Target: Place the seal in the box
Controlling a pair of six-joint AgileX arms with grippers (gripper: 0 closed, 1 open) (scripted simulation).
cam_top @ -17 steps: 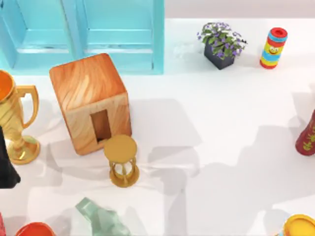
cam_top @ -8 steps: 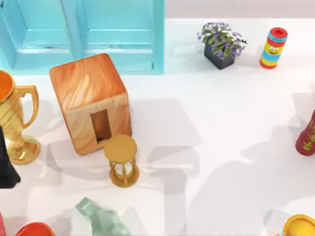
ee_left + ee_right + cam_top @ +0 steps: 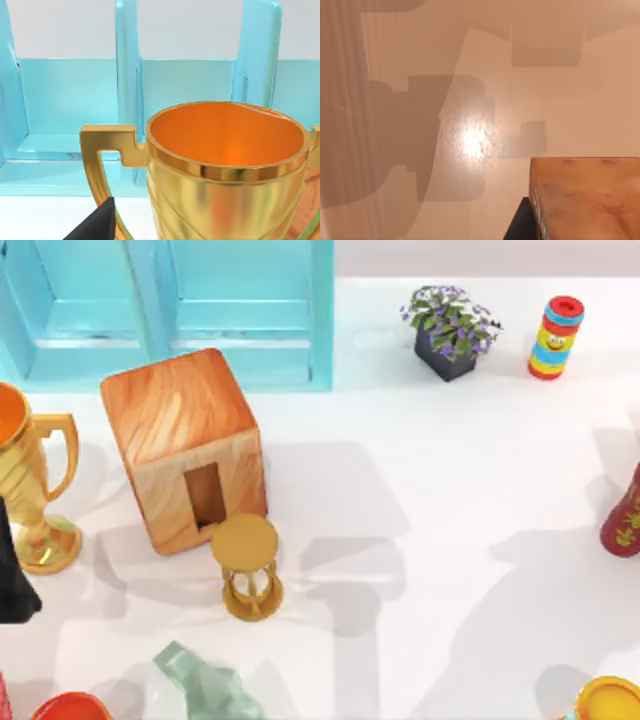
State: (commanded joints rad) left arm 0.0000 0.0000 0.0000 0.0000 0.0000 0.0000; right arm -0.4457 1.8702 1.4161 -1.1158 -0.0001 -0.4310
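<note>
The right pincer (image 3: 522, 222) appears closed on the seal (image 3: 585, 200), a reddish-brown block hanging above the bare surface (image 3: 480, 500), so its next move likely heads for the wooden box (image 3: 185, 445), whose upright slot faces the hourglass (image 3: 248, 565). The left pincer (image 3: 95, 225) sits idle beside the gold trophy (image 3: 225, 165), near the box; I cannot tell its spread. No writing is legible.

The top view looks down at a slant on the white table (image 3: 450, 540). The left wrist view sits close behind the gold trophy (image 3: 225, 170), facing the turquoise shelf (image 3: 75, 100); both appear from above too. The right wrist view faces table surface, probably from close.
</note>
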